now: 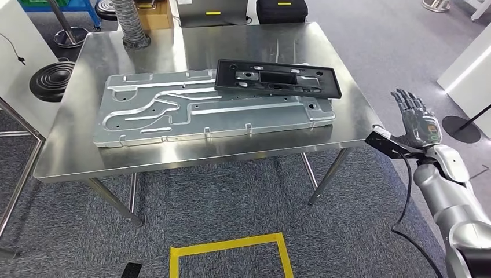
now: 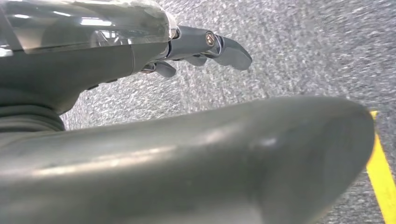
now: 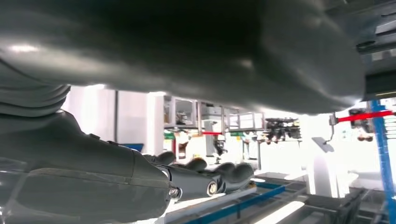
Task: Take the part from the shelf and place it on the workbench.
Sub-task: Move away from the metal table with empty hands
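Yellow tape (image 1: 231,246) is seen marking the floor nearest. Beyond it, the right hand (image 1: 416,120) is raised beside the steel table (image 1: 75,156), fingers spread, holding nothing; the left hand (image 2: 205,49) hangs empty. Farther on, the black part (image 1: 277,78) lies on the stamped metal panel (image 1: 173,110), apparently already delivered.

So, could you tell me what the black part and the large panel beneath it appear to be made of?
Black part: probably moulded plastic, matte, hardly reflecting, with cut-out openings. Large panel: likely stamped sheet metal, silvery with a dull sheen and pressed ribs. Workbench: looks like brushed stainless steel, showing soft reflections.
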Controlling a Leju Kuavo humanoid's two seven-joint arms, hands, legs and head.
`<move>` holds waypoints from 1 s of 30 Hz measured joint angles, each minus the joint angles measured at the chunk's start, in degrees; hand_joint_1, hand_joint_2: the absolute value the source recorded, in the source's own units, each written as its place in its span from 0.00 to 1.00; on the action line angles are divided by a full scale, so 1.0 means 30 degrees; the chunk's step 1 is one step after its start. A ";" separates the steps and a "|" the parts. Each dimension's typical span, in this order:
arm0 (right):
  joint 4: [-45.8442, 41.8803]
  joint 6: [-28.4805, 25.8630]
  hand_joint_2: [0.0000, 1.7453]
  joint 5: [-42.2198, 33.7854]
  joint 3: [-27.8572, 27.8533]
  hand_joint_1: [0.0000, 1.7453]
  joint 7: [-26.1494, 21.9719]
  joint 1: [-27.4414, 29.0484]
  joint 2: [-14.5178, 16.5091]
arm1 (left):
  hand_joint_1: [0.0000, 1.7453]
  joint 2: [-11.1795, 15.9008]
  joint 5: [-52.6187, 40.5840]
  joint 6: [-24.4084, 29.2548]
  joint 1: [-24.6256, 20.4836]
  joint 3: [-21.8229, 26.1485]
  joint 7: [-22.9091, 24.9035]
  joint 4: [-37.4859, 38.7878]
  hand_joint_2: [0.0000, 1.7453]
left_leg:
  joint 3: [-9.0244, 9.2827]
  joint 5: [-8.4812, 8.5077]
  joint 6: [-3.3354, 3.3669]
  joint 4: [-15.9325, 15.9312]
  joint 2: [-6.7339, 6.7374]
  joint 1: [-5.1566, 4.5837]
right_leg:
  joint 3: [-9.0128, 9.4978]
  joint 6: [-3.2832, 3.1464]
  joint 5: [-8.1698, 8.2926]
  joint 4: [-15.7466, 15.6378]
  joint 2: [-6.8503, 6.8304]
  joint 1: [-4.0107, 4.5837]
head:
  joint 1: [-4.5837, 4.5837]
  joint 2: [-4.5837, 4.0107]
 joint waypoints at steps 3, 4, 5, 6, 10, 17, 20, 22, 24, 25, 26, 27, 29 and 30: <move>0.0402 -0.0246 0.00 -0.0482 -0.0699 0.00 -0.0118 0.0768 0.0049 | 0.00 0.0016 0.0024 0.0025 0.0085 0.0084 -0.0024 0.0000 0.00 | -0.0692 0.0511 0.0085 0.0000 -0.0018 -0.0057 | -0.0792 0.0131 -0.1804 0.3276 0.0012 -0.0022 | 0.0004 0.0000; 0.0528 -0.0315 0.00 -0.0631 -0.0935 0.00 -0.0165 0.1091 0.0086 | 0.00 0.0026 0.0024 0.0031 0.0116 0.0111 -0.0025 0.0000 0.00 | -0.0894 0.0659 0.0077 0.0004 -0.0032 -0.0074 | -0.0586 0.0105 -0.1672 0.3459 0.0011 -0.0025 | 0.0004 -0.0002; 0.0646 -0.0371 0.00 -0.0775 -0.1160 0.00 -0.0205 0.1406 0.0126 | 0.00 0.0033 0.0022 0.0035 0.0140 0.0140 -0.0025 0.0000 0.00 | -0.1078 0.0804 0.0059 0.0007 -0.0046 -0.0099 | -0.0043 0.0041 -0.1280 0.2955 0.0011 -0.0020 | 0.0004 -0.0002; 0.0751 -0.0435 0.00 -0.0922 -0.1392 0.00 -0.0242 0.1703 0.0158 | 0.00 0.0036 0.0020 0.0036 0.0154 0.0165 -0.0025 0.0000 0.00 | -0.1237 0.0942 0.0025 0.0007 -0.0058 -0.0127 | 0.0831 -0.0073 -0.0825 0.1825 0.0009 0.0005 | 0.0004 -0.0002; 0.1107 -0.0828 0.00 -0.1405 -0.2494 0.00 -0.0261 0.2779 0.0281 | 0.00 0.0031 0.0023 0.0036 0.0176 0.0220 -0.0018 0.0000 0.00 | -0.1477 0.1451 -0.0325 -0.0096 -0.0042 -0.0142 | 0.3410 -0.0576 -0.0680 -0.2195 -0.0082 0.0326 | -0.0002 0.0000; 0.1872 -0.0965 0.00 -0.1688 -0.4271 0.00 0.0235 0.4280 0.0922 | 0.00 0.0109 0.0096 0.0111 0.0289 0.0268 -0.0153 0.0000 0.00 | -0.2689 -0.1322 -0.0964 0.3483 -0.0010 -0.0100 | 0.2768 -0.1201 0.0442 -0.2734 -0.0149 0.0278 | -0.0004 -0.0002; 0.2232 -0.0814 0.00 -0.1926 -0.4933 0.00 0.0297 0.5086 0.1180 | 0.00 0.0151 0.0100 0.0142 0.0322 0.0273 -0.0258 0.0000 0.00 | -0.2411 -0.1568 -0.1054 0.4747 -0.0005 -0.0099 | 0.2221 -0.1160 0.0762 -0.2623 -0.0154 0.0300 | -0.0004 0.0002; 0.2427 -0.0596 0.00 -0.2214 -0.5412 0.00 0.0250 0.5634 0.1366 | 0.00 0.0202 0.0118 0.0189 0.0312 0.0277 -0.0308 -0.0002 0.00 | -0.0660 -0.0798 -0.0959 0.2410 -0.0017 -0.0105 | 0.1946 -0.1079 0.0867 -0.2452 -0.0149 0.0298 | -0.0004 0.0002; 0.2626 -0.0286 0.00 -0.2466 -0.5930 0.00 0.0270 0.6167 0.1654 | 0.00 0.0255 0.0142 0.0269 0.0317 0.0279 -0.0290 -0.0005 0.00 | 0.0847 -0.0595 -0.0755 0.0155 -0.0032 -0.0162 | 0.1769 -0.0954 0.0944 -0.2256 -0.0146 0.0349 | -0.0004 -0.0002; 0.2734 -0.0144 0.00 -0.2540 -0.6172 0.00 0.0315 0.6407 0.1838 | 0.00 0.0273 0.0149 0.0309 0.0336 0.0280 -0.0266 -0.0007 0.00 | 0.1136 -0.0674 -0.0647 -0.0351 -0.0036 -0.0188 | 0.1720 -0.0871 0.0992 -0.2196 -0.0141 0.0376 | -0.0004 -0.0002; 0.2847 0.0017 0.00 -0.2588 -0.6376 0.00 0.0387 0.6624 0.2033 | 0.00 0.0277 0.0166 0.0344 0.0364 0.0284 -0.0235 -0.0007 0.00 | 0.1162 -0.0667 -0.0552 -0.0458 -0.0028 -0.0218 | 0.1692 -0.0768 0.1059 -0.2179 -0.0130 0.0394 | -0.0004 -0.0002; 0.2963 0.0167 0.00 -0.2639 -0.6555 0.00 0.0465 0.6828 0.2221 | 0.00 0.0275 0.0197 0.0377 0.0393 0.0290 -0.0208 -0.0007 0.00 | 0.1125 -0.0593 -0.0426 -0.0547 -0.0013 -0.0182 | 0.1676 -0.0666 0.1111 -0.2169 -0.0111 0.0390 | -0.0004 -0.0002; 0.3194 0.0445 0.00 -0.2774 -0.6861 0.00 0.0620 0.7214 0.2636 | 0.00 0.0290 0.0279 0.0439 0.0422 0.0302 -0.0173 -0.0007 0.00 | 0.1084 -0.0367 -0.0152 -0.0732 0.0026 -0.0109 | 0.1462 -0.0455 0.0761 -0.1740 -0.0059 0.0334 | -0.0004 0.0000; 0.3320 0.0607 0.00 -0.2861 -0.7023 0.00 0.0746 0.7381 0.2875 | 0.00 0.0301 0.0315 0.0472 0.0444 0.0311 -0.0168 -0.0007 0.00 | 0.1039 -0.0240 -0.0040 -0.0816 0.0051 -0.0065 | 0.1141 -0.0337 0.0239 -0.1002 -0.0028 0.0280 | -0.0004 0.0000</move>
